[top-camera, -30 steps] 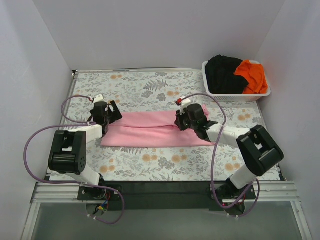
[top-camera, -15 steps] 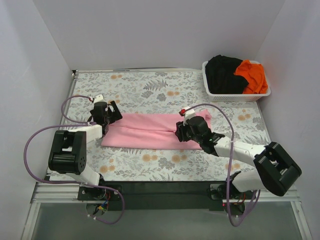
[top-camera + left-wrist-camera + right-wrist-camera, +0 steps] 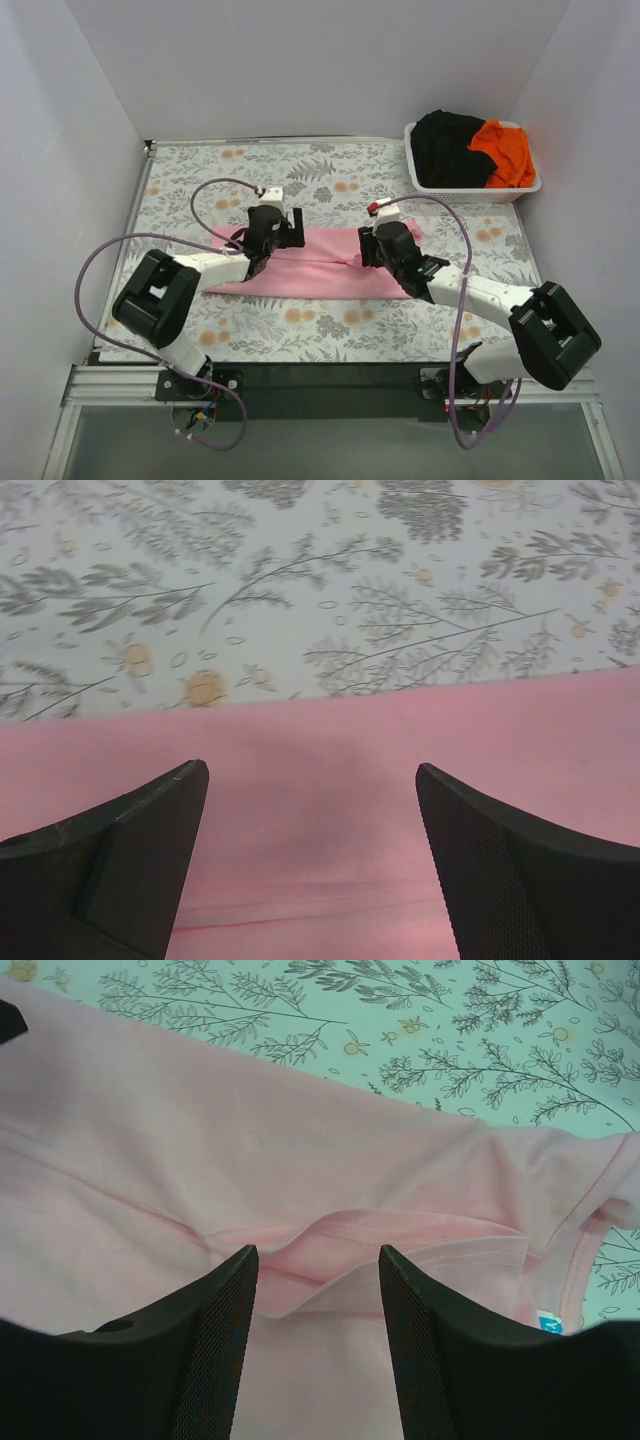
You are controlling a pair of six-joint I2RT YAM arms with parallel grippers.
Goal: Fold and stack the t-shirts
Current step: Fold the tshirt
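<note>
Two end effectors hang open over the light pink t-shirt (image 3: pixel 310 272): right end effector (image 3: pixel 317 1250) has just released it, left end effector (image 3: pixel 310 768) has moved inward, suggesting another fold next.

We see one t-shirt laid out on the bench, two heaped in a basket
Our light pink t-shirt (image 3: pixel 320 270) lies flat on the floral bench (image 3: pixel 320 170), folded into a long band running left to right, with a small raised fold and the collar near its right end; the black t-shirt (image 3: pixel 445 145) and the bright orange t-shirt (image 3: pixel 505 150) sit crumpled side by side in the white basket (image 3: pixel 470 190) at the far right corner
</note>
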